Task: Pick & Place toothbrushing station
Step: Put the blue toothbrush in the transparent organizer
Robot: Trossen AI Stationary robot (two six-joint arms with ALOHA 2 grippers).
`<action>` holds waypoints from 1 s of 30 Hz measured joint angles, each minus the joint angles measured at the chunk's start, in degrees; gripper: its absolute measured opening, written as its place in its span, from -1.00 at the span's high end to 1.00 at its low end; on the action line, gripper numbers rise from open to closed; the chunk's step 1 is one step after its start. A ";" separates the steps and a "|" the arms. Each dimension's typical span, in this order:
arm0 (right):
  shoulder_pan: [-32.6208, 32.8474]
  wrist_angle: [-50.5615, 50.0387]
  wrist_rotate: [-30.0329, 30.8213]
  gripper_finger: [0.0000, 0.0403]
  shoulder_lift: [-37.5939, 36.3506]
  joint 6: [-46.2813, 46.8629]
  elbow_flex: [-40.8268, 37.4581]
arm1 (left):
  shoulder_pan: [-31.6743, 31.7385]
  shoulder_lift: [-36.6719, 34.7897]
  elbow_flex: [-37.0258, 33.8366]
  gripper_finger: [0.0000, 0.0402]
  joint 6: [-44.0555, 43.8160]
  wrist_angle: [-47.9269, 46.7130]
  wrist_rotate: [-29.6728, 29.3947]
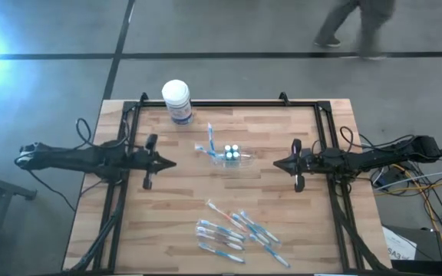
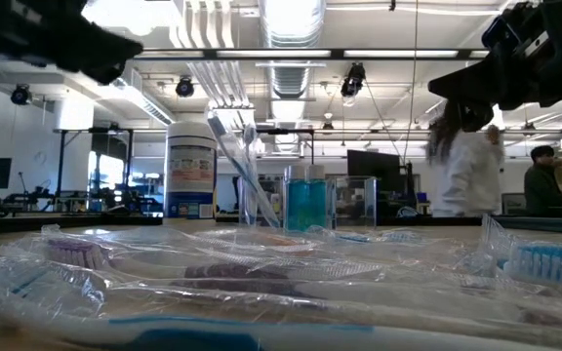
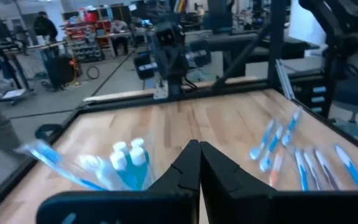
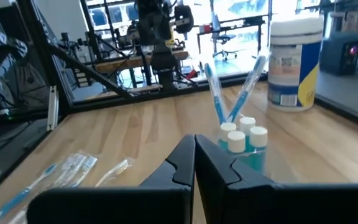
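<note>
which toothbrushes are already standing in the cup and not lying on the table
The two toothbrushes crossing in the clear cup beside the white-capped pieces; the wrapped toothbrushes lie flat near the table's front edge.

The dark six-joint left arm reaches in from nine o'clock, its two-finger left gripper [image 1: 167,162] pointing toward three o'clock with fingers pressed together, holding nothing. The matching right arm reaches in from three o'clock; its right gripper [image 1: 278,162] points toward nine, likewise closed and empty.
</note>
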 joint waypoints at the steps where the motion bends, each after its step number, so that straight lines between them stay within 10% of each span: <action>1: -0.02 -0.08 -0.04 0.96 0.09 1.03 0.00 | 0.00 -0.73 -1.36 0.98 0.19 0.61 0.36; 7: 0.00 -2.04 -1.84 0.96 0.08 8.79 0.58 | 0.00 -4.17 -8.22 0.98 -1.66 6.20 1.62; 13: 0.83 -30.08 -4.36 0.96 1.60 16.92 13.69 | 0.11 -6.49 -12.27 0.98 -2.31 6.65 1.61; 22: 12.30 -66.56 -4.76 0.96 15.92 25.02 39.56 | 0.17 -8.29 -13.54 0.96 -5.29 6.97 0.97; 30: 23.14 -75.29 -4.85 0.96 29.63 33.82 52.91 | 0.15 -8.22 -13.62 0.95 -5.44 6.87 0.60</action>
